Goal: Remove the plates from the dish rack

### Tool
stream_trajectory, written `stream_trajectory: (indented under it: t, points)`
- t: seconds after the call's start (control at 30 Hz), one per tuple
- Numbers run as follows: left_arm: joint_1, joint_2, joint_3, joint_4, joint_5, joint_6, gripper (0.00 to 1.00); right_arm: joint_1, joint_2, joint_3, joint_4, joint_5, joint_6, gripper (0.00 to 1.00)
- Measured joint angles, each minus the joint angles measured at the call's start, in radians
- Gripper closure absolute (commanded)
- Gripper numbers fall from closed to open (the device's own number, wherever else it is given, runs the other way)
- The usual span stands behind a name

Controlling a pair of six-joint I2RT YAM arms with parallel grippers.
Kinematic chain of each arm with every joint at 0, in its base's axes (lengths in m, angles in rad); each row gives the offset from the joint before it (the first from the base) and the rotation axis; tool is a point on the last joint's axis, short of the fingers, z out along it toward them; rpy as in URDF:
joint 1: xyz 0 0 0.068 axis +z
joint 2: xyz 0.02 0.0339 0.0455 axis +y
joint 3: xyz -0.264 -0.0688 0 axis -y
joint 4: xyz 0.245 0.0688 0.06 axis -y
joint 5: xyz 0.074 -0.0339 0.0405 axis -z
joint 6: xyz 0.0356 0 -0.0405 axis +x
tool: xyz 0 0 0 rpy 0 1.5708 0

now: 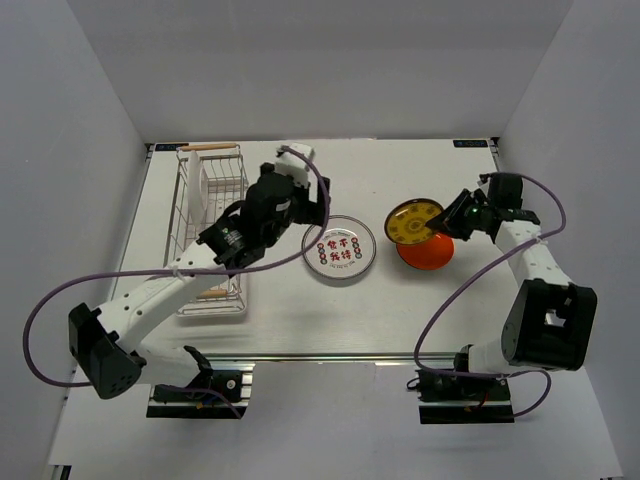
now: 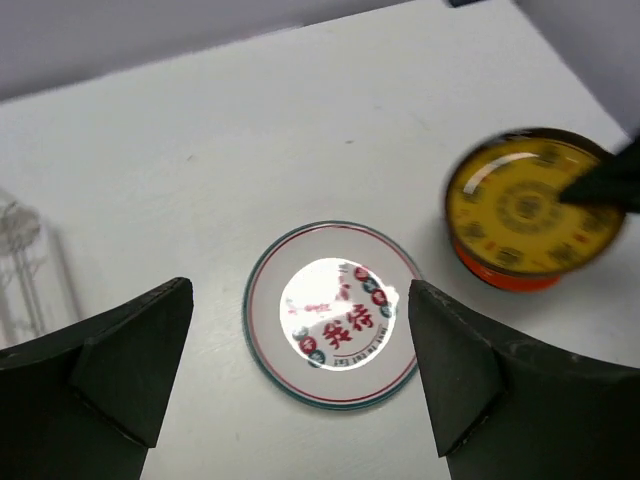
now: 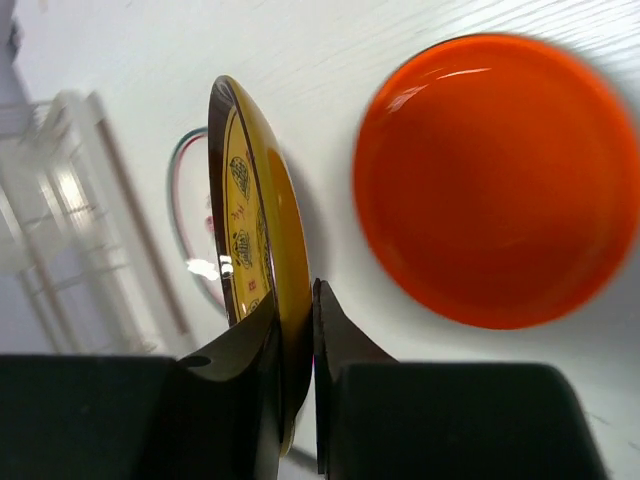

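The silver wire dish rack (image 1: 186,215) stands at the left, with a white plate (image 1: 200,185) upright in it. A white plate with teal-red rings (image 1: 340,247) (image 2: 333,315) lies flat mid-table. My left gripper (image 1: 312,205) (image 2: 299,290) hangs open high above it, holding nothing. An orange-red plate (image 1: 432,254) (image 3: 490,180) lies flat at the right. My right gripper (image 1: 448,222) (image 3: 295,300) is shut on the rim of a small yellow-brown plate (image 1: 413,221) (image 3: 250,220), held tilted over the orange-red plate's left edge.
Wooden rod handles sit at the rack's far end (image 1: 208,147) and near end (image 1: 212,293). White walls enclose the table on the left, back and right. Purple cables (image 1: 60,290) loop off both arms. The rack shows blurred at the left edge of the left wrist view (image 2: 25,260).
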Motion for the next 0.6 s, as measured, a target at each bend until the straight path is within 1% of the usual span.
stream_trajectory:
  t: [0.1,0.27,0.4,0.53,0.57,0.6]
  points:
    - [0.074,0.009,0.000,-0.066,-0.053,-0.119,0.02,-0.017,-0.047,-0.054,0.032,0.112,-0.018,1.00]
    - [0.191,0.036,-0.008,-0.153,-0.059,-0.241,0.02,-0.030,-0.087,-0.143,0.082,0.284,-0.053,1.00]
    - [0.277,0.030,-0.008,-0.202,-0.045,-0.276,0.02,-0.035,-0.085,-0.200,0.123,0.339,-0.068,1.00]
    - [0.372,0.007,-0.003,-0.228,-0.035,-0.280,0.02,-0.034,-0.058,-0.207,0.161,0.357,-0.073,1.00]
    - [0.396,0.006,0.005,-0.237,-0.031,-0.280,0.02,-0.035,-0.050,-0.207,0.172,0.357,-0.074,0.92]
    - [0.416,0.006,0.015,-0.246,-0.026,-0.280,0.02,-0.034,-0.040,-0.207,0.182,0.357,-0.074,0.87]
